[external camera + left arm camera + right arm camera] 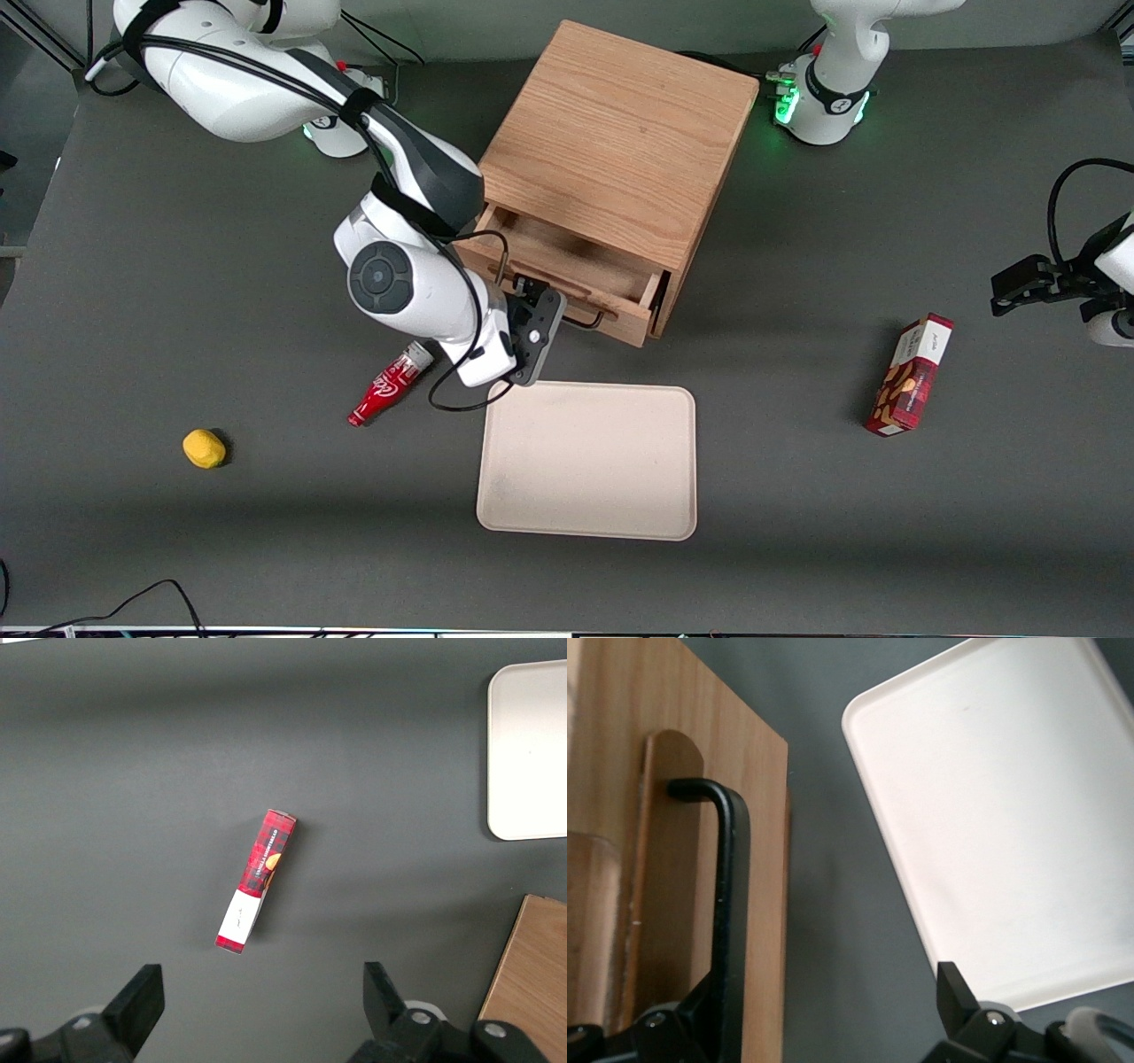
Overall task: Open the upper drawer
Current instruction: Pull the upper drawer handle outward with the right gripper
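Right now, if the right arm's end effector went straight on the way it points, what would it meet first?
The end effector sits open at the upper drawer, straddling its black handle. Pointing downward, it would probably meet the dark table in front of the cabinet first; depth is unclear.

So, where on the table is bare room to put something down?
Bare: between the lemon and tray; between tray and biscuit box. Crowded: in front of the upper drawer, where the gripper, open at the handle, and bottle sit.

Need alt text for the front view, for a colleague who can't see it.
The gripper is at the black handle of the upper drawer, which is pulled partly out of the wooden cabinet. A tray, bottle, lemon and box lie around.
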Robot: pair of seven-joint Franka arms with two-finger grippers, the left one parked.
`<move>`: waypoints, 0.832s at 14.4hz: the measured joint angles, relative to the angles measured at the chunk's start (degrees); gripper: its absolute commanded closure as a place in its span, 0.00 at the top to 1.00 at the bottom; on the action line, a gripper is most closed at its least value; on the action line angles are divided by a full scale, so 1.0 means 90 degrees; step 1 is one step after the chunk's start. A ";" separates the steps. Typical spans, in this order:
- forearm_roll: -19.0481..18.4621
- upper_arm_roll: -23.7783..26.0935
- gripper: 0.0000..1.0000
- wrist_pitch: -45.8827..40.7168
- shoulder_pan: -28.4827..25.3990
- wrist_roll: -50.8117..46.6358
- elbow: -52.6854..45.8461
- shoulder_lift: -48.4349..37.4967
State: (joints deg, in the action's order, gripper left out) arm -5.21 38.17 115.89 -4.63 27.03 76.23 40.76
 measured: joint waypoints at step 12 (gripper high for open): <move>-0.0003 -0.0714 1.00 0.0080 0.0035 0.0971 -0.1245 0.0465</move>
State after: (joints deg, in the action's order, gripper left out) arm -5.24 31.74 116.61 -4.32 35.77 65.03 44.94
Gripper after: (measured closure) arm 0.000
